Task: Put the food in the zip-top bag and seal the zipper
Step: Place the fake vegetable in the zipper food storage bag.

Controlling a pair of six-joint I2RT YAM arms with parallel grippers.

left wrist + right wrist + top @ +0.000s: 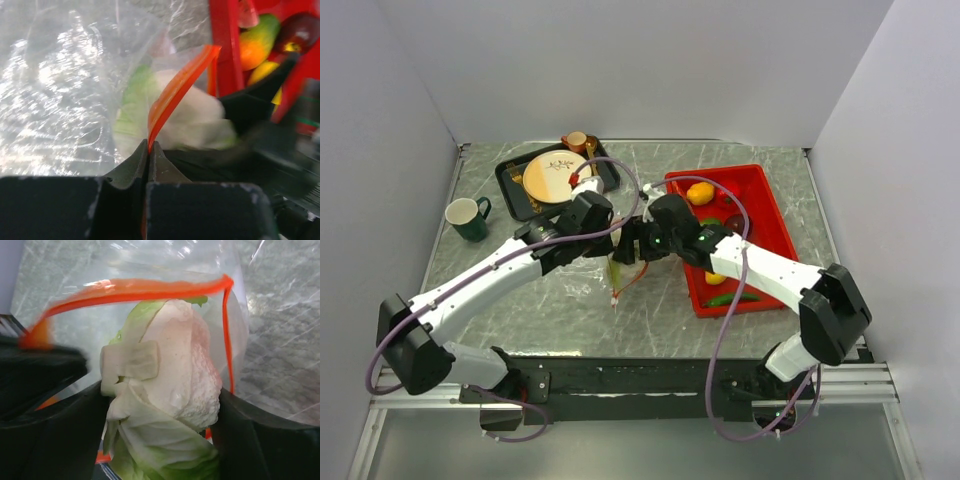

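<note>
The clear zip-top bag lies on the table between the arms, its mouth held up. My left gripper is shut on the orange-red zipper strip, pinching it at the fingertips. My right gripper holds the white-green cauliflower between its fingers, at the bag's mouth under the zipper loop. In the top view both grippers meet at the table's middle, left gripper beside right gripper. An orange, a yellow mango and a green chili lie in the red tray. The white slider is visible at the near end of the zipper strip.
The red tray stands just right of the grippers, also holding a red-green mango and a dark purple fruit. A beige plate rests on a black tray at the back left. A green mug stands at the left.
</note>
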